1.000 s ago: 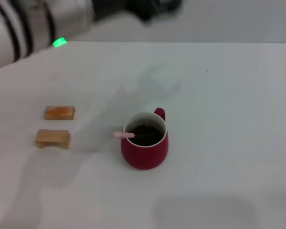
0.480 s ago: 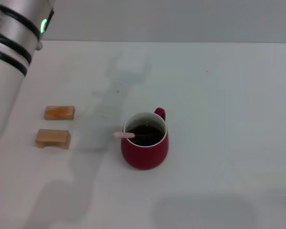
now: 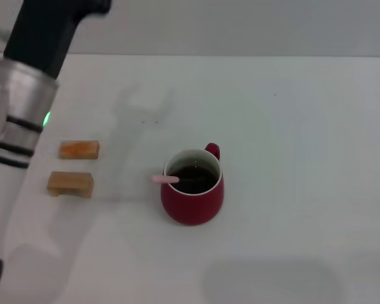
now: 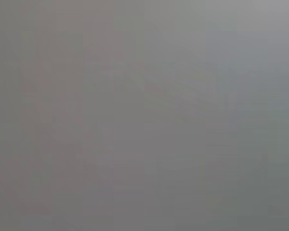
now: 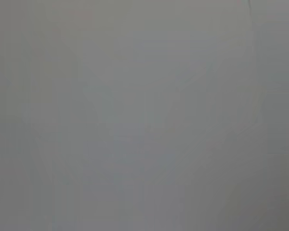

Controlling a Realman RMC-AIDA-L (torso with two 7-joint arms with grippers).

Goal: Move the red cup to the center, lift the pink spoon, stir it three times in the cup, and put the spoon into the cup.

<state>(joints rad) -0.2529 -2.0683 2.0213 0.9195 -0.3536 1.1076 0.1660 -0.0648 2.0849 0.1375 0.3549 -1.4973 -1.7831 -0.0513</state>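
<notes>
Both wrist views blank; pink spoon point(image 3: 166, 179) bowl submerged.

White table point(image 3: 304, 126); grey wall point(image 3: 240, 25) behind; soft shadows.

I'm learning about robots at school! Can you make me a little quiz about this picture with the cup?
1. True or false: the pink spoon rests in the red cup.
2. How many wooden blocks lie on the table?
3. The cup's handle points: A) toward the blocks, B) to the far side, away from the robot.

Key: 1 true; 2 two; 3 B.
</notes>
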